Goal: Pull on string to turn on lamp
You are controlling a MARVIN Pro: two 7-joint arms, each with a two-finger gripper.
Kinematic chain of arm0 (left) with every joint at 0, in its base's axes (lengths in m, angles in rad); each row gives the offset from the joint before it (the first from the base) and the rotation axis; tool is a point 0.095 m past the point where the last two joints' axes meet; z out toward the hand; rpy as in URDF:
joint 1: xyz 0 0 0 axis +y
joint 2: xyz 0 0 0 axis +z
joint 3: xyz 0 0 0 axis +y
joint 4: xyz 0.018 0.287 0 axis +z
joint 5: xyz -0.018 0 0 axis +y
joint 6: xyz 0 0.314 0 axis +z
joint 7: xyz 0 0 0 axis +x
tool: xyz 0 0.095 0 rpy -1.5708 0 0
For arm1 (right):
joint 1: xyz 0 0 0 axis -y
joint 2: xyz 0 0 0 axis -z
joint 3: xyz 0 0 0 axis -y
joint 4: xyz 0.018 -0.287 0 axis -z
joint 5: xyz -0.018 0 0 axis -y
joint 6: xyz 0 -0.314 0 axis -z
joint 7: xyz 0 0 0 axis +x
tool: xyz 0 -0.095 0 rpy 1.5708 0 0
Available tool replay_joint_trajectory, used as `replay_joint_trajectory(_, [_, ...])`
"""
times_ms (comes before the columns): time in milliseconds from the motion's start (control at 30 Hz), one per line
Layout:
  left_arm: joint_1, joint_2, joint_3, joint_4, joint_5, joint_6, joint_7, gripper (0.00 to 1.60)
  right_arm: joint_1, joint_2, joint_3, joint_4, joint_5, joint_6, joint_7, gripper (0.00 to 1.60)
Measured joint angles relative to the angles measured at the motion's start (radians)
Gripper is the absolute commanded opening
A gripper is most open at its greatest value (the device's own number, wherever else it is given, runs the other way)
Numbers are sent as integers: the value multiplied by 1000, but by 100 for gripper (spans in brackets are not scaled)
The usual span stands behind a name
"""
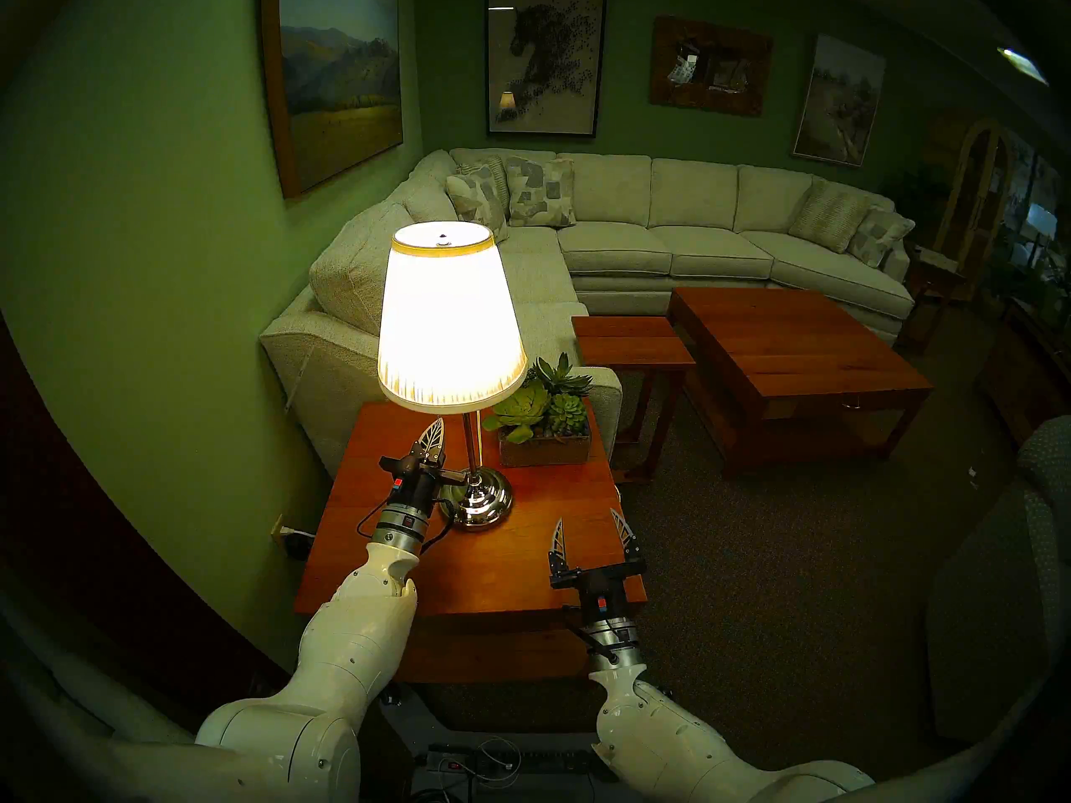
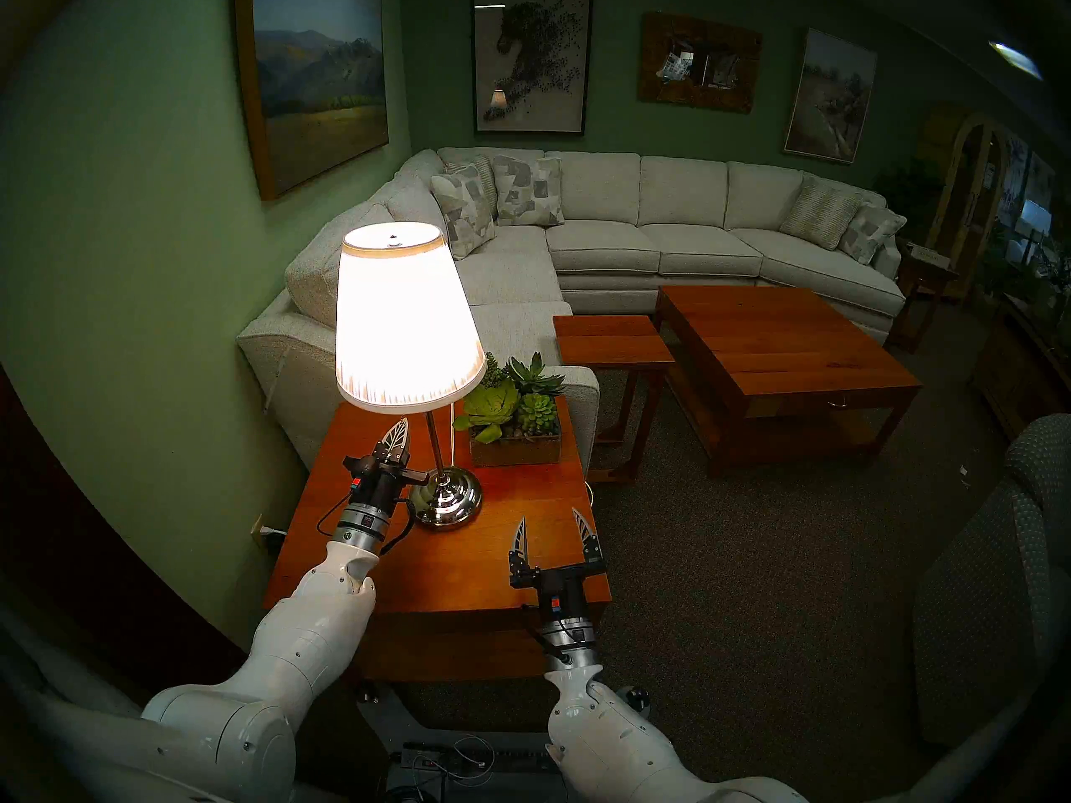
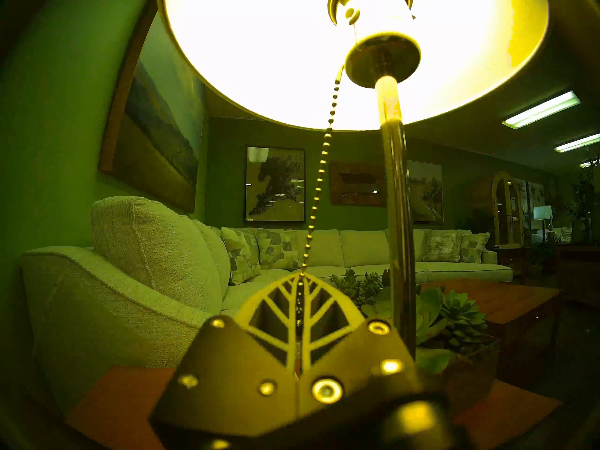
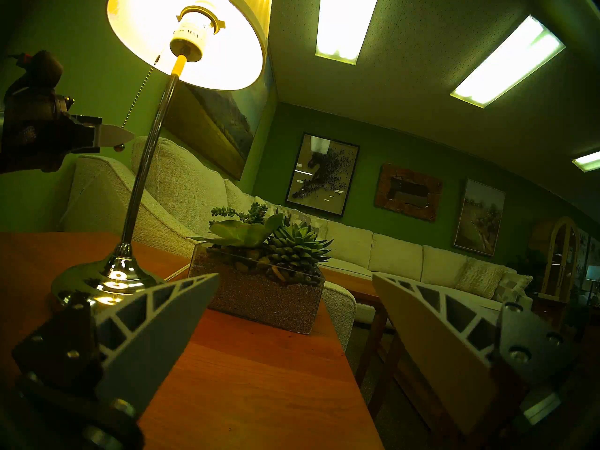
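String [image 3: 319, 179] between left gripper [image 3: 300, 296] fingers, wrist views only.

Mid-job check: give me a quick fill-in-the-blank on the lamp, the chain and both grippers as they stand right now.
1. The lamp is switched ____.
2. The left gripper is shut on the beaded ____ under the shade.
3. The right gripper is ____ and holds nothing.
4. The succulent planter sits on the side table to the lamp's ____.

Missing words: on; pull chain; open; right
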Motion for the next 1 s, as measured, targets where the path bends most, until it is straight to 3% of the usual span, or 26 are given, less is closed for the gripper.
replay_joint_trajectory(167, [8,2,-2,-21,-10,2,-11,0,0,0,0,0,0,0,0,160])
replay_joint_trajectory(200, [10,3,-3,-25,-11,3,-13,10,0,0,0,0,0,0,0,160])
replay_joint_trajectory(267, [17,4,-3,-43,-14,4,-18,12,0,0,0,0,0,0,0,160])
replay_joint_trajectory(300, [24,6,-3,-59,-15,5,-21,29,0,0,0,1,0,0,0,160])
replay_joint_trajectory(367, [34,7,-3,-80,-16,7,-24,41,0,0,0,1,0,0,0,160])
replay_joint_trajectory(433, [43,7,-3,-97,-16,10,-25,41,0,0,0,1,0,0,0,160])
replay_joint_trajectory(467, [47,8,-3,-104,-16,12,-26,52,0,0,0,1,0,0,0,160])
replay_joint_trajectory(633, [76,10,-4,-146,-16,37,-28,68,0,0,0,1,0,0,0,160])
replay_joint_trajectory(900, [120,16,-4,-190,-16,59,-35,82,0,0,0,1,0,0,0,160])
replay_joint_trajectory(1000, [134,18,-4,-207,-17,59,-41,80,0,0,0,1,0,0,0,160])
